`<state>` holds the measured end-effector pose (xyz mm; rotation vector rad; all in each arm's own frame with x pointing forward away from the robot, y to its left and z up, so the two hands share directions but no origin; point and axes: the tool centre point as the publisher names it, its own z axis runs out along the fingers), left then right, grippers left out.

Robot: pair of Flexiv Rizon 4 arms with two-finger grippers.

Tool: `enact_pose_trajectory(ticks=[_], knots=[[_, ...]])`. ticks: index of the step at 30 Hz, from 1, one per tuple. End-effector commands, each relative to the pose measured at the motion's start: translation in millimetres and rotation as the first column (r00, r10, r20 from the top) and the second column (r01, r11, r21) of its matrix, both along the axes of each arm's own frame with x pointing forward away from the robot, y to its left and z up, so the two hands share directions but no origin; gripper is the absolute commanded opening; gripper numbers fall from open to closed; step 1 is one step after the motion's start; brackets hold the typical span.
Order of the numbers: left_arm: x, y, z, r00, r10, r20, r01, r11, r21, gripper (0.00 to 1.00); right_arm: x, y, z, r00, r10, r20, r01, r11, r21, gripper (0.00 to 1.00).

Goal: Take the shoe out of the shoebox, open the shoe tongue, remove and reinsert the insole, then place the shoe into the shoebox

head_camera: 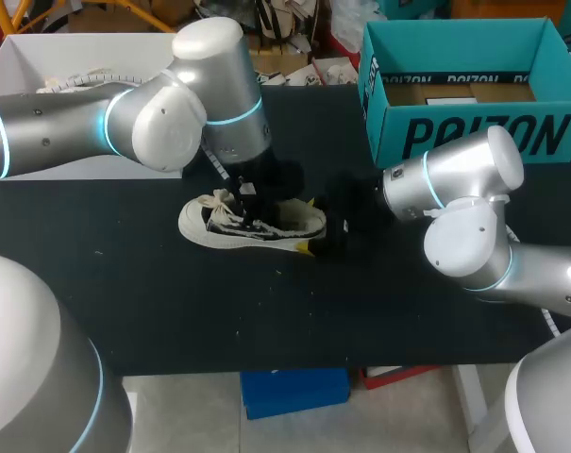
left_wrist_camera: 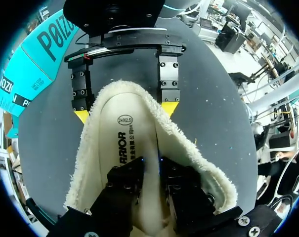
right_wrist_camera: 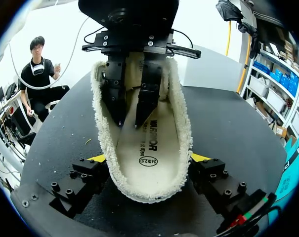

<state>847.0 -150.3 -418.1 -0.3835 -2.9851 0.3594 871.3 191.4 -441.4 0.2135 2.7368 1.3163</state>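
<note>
Head view: shoe, seemingly upright

Our left arm and right arm are round, silver and white, with glowing blue rings. Our left gripper and right gripper are black, with many small screws.

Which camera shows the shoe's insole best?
The right wrist view: the insole lies open from the heel, only its front under the left gripper. The left wrist view shows it too, partly covered by that gripper. In the head view the shoe hides it.
</note>
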Motion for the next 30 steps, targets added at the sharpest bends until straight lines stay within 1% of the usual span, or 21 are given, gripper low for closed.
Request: enact_pose_trajectory(ticks=[1,6,7,8,9,10,14,16,20,26,30], knots=[[-13.7,4.3,-8.1,0.999,0.018,0.051,-0.018,1.0,-0.001,0.24,1.5,1.6,-1.6,1.0,-0.003,-0.001,0.003,1.0,-0.003,0.0],[-15.7,4.7,-12.9,0.987,0.057,0.148,-0.063,0.997,0.035,0.23,1.5,1.6,-1.6,1.0,-0.003,-0.001,0.003,1.0,-0.003,0.0],[-17.0,4.9,-14.8,0.982,0.063,0.18,-0.072,0.996,0.047,0.24,1.5,1.6,-1.6,1.0,-0.003,-0.001,0.003,1.0,-0.003,0.0],[-18.1,5.1,-16.1,0.976,0.069,0.206,-0.082,0.995,0.055,0.26,1.5,1.6,-1.6,1.0,-0.003,-0.001,0.003,1.0,-0.003,0.0],[-19.6,5.6,-17.9,0.967,0.076,0.243,-0.095,0.993,0.067,0.3,1.5,1.6,-1.6,1.0,-0.003,-0.001,0.003,1.0,-0.003,0.0],[-20.8,5.8,-20.2,0.956,0.078,0.284,-0.105,0.991,0.08,0.31,1.5,1.6,-1.6,1.0,-0.003,-0.001,0.003,1.0,-0.003,0.0],[-23.0,8.1,-33.7,0.91,0.084,0.407,-0.136,0.986,0.101,0.3,1.5,1.6,-1.6,1.0,-0.003,-0.001,0.003,1.0,-0.003,0.0],[-22.1,9.9,-40.8,0.891,0.09,0.445,-0.145,0.985,0.093,0.28,1.5,1.6,-1.6,1.0,-0.003,-0.001,0.003,1.0,-0.003,0.0],[-16.4,12.6,-52.4,0.847,0.109,0.52,-0.173,0.982,0.077,0.29,1.5,1.6,-1.6,1.0,-0.003,-0.001,0.003,1.0,-0.003,0.0],[-6.5,14.2,-55.3,0.769,0.14,0.624,-0.186,0.982,0.009,0.25,1.5,1.6,-1.6,1.0,-0.003,-0.001,0.003,1.0,-0.003,0.0],[1.4,14.3,-59.1,0.732,0.152,0.664,-0.176,0.984,-0.032,0.22,1.5,1.6,-1.6,1.0,-0.003,-0.001,0.003,1.0,-0.003,0.0]])
